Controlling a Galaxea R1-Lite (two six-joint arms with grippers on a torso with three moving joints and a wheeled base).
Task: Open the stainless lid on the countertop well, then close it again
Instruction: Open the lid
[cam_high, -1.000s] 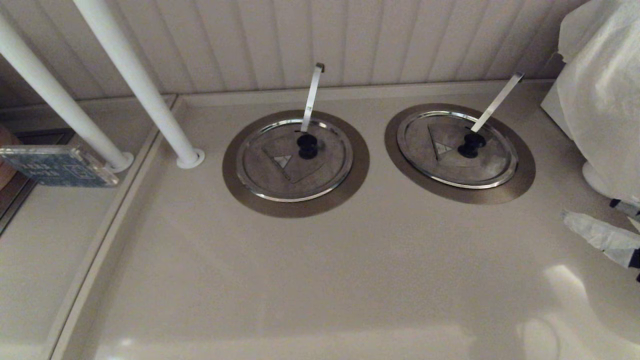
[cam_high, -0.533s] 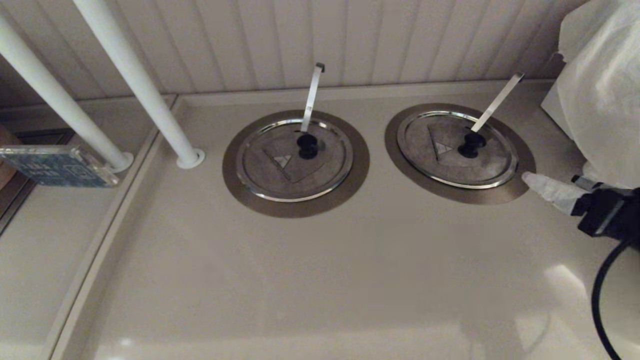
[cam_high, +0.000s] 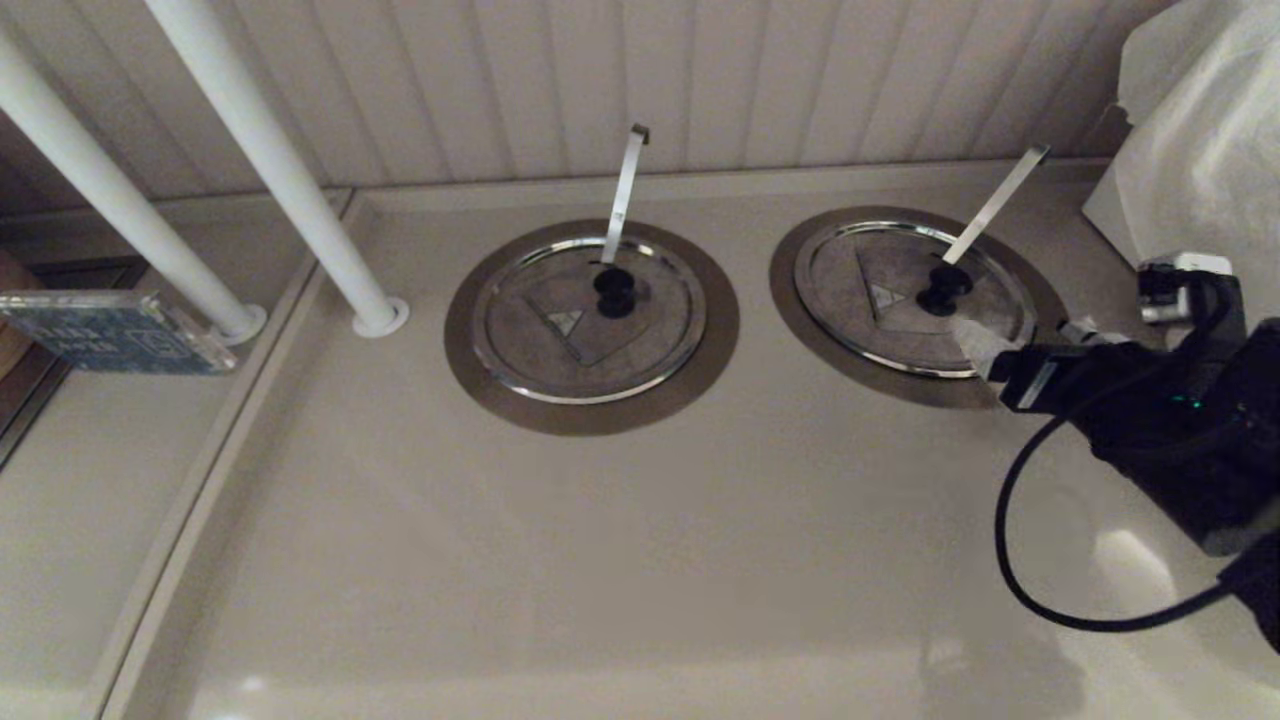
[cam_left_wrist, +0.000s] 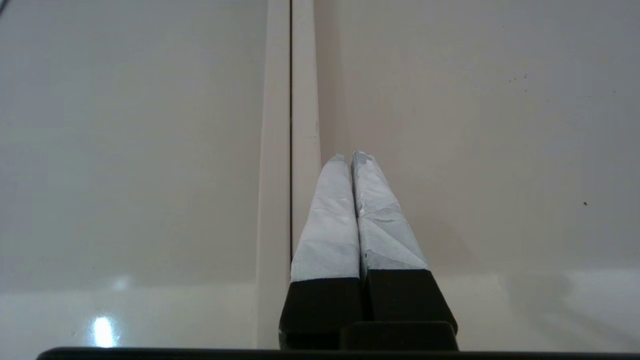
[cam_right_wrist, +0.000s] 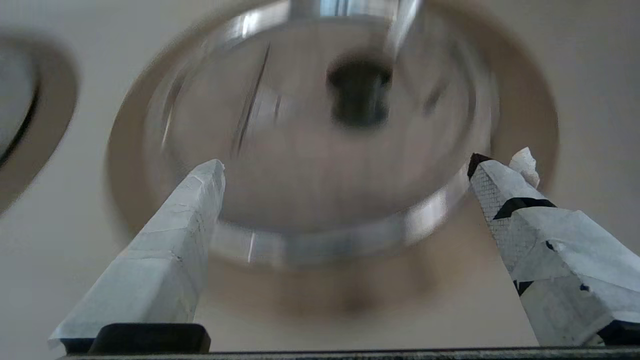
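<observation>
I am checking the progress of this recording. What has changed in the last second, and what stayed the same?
The right gripper came in from the right and now hangs open over the near edge of the stainless lid, holding nothing. Both lids stayed shut with their ladle handles unmoved. The left gripper is shut, parked.

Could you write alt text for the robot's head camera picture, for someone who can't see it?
The robot's right hand reaches, open, over the near edge of the right-hand stainless lid. That lid sits shut; a twin lid lies to its left.

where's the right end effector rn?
In the head view the right end effector is at the right, open, over the near-right rim of the right-hand lid, just short of its black knob.
</observation>
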